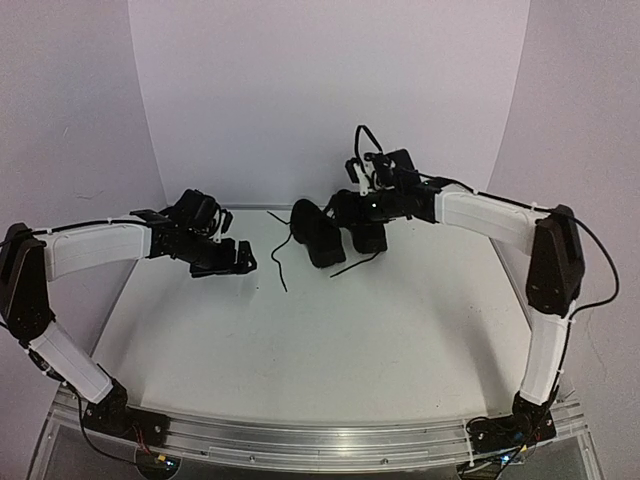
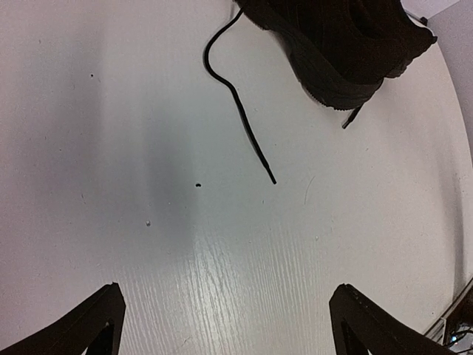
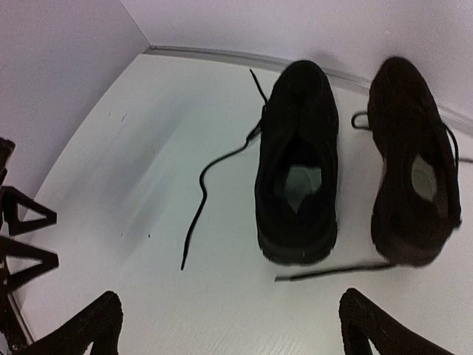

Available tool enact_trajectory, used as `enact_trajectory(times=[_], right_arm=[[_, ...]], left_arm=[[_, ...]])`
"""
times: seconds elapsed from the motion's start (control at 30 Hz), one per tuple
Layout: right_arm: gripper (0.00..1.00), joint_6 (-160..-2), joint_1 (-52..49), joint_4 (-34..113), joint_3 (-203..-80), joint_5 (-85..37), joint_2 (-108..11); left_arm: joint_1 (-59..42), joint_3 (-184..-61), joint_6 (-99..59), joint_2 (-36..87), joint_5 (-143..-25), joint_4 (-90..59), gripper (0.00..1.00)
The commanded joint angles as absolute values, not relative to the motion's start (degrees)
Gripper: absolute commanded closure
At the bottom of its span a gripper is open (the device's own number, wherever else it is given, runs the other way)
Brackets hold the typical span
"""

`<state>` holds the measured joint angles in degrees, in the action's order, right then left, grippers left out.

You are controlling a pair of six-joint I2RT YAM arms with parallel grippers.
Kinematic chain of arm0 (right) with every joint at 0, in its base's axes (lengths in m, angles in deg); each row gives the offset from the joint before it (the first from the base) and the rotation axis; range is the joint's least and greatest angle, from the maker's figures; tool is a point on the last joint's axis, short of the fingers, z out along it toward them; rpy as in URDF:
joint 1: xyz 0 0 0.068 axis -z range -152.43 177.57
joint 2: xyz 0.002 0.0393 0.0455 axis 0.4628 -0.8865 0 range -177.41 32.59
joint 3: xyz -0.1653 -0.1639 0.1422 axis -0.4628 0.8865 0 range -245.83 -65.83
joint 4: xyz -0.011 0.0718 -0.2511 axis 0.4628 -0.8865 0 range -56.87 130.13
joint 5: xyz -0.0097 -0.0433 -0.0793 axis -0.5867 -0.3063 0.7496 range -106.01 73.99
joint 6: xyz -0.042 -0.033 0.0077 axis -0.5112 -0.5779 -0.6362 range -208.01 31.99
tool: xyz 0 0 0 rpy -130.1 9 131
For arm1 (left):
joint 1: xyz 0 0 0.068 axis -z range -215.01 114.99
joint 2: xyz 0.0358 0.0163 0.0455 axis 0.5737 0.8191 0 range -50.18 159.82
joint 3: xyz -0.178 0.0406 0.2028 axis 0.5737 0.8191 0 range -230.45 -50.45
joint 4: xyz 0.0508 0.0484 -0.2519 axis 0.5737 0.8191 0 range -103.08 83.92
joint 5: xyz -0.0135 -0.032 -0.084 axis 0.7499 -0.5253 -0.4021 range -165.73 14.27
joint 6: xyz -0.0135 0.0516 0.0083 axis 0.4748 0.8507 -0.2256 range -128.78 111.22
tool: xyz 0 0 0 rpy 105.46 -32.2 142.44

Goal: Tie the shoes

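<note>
Two black shoes (image 1: 318, 232) (image 1: 368, 237) stand side by side at the back of the white table, laces untied. In the right wrist view the left shoe (image 3: 298, 163) and the right shoe (image 3: 410, 163) point their toes at the back wall. One loose lace (image 3: 201, 188) trails left, and another (image 3: 332, 272) lies across behind the heels. My right gripper (image 3: 233, 329) hangs open behind the heels, holding nothing. My left gripper (image 2: 225, 329) is open over bare table, left of the shoes, with a shoe (image 2: 340, 44) and its lace (image 2: 240, 111) ahead of it.
Curved white walls (image 1: 330, 90) close in the back and sides of the table (image 1: 300, 340). The left gripper (image 3: 22, 237) shows at the left edge of the right wrist view. Cables run along the right arm (image 1: 545, 270).
</note>
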<state>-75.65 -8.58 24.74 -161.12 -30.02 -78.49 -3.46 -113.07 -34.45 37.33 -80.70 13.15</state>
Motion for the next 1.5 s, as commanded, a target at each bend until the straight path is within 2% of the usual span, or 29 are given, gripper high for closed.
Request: enact_trajectory(times=[0.0, 0.1, 0.23, 0.37, 0.6, 0.73, 0.83, 0.9, 1.03, 1.23, 1.47], right_arm=[[0.03, -78.5, -7.8, 15.2, -178.1, -26.5, -90.4], [0.08, -77.0, -5.9, 13.8, -185.7, -27.2, -96.0], [0.22, -76.1, -4.3, 13.7, -192.2, -29.5, -102.8], [0.33, -75.5, -4.0, 13.4, -195.9, -32.1, -108.4], [0.45, -75.4, -3.6, 13.2, -197.4, -32.7, -113.1], [0.62, -74.8, -3.6, 13.1, -196.9, -35.7, -113.2], [0.7, -73.5, -3.6, 13.2, -195.9, -38.4, -112.2], [0.82, -72.6, -3.6, 13.2, -195.2, -39.5, -111.1], [0.97, -71.1, -3.7, 13.4, -192.8, -41.0, -107.5], [1.0, -67.8, -4.9, 16.1, -185.9, -41.6, -99.1], [1.0, -60.0, -6.2, 22.6, -171.9, -40.2, -86.7]], left_arm=[[-3.4, -111.8, -35.9, 33.7, -81.5, 10.6, 0.0], [-3.4, -109.7, -36.9, 32.7, -81.9, 9.0, 0.0], [-3.4, -108.2, -37.6, 31.5, -81.9, 8.4, 0.0], [-3.4, -107.6, -37.3, 30.7, -80.8, 8.7, 0.0], [-3.4, -107.4, -37.2, 30.4, -80.0, 8.6, 0.0], [-3.4, -107.5, -37.4, 30.9, -79.8, 8.5, 0.0], [-3.4, -107.8, -37.5, 31.1, -79.8, 8.5, 0.0], [-3.4, -108.1, -37.4, 31.1, -79.6, 8.6, 0.0], [-3.4, -108.6, -37.4, 30.7, -78.9, 9.3, 0.0], [-3.4, -109.0, -37.7, 29.9, -78.4, 9.6, 0.0], [-3.4, -109.7, -38.3, 28.4, -78.1, 10.6, 0.0]])
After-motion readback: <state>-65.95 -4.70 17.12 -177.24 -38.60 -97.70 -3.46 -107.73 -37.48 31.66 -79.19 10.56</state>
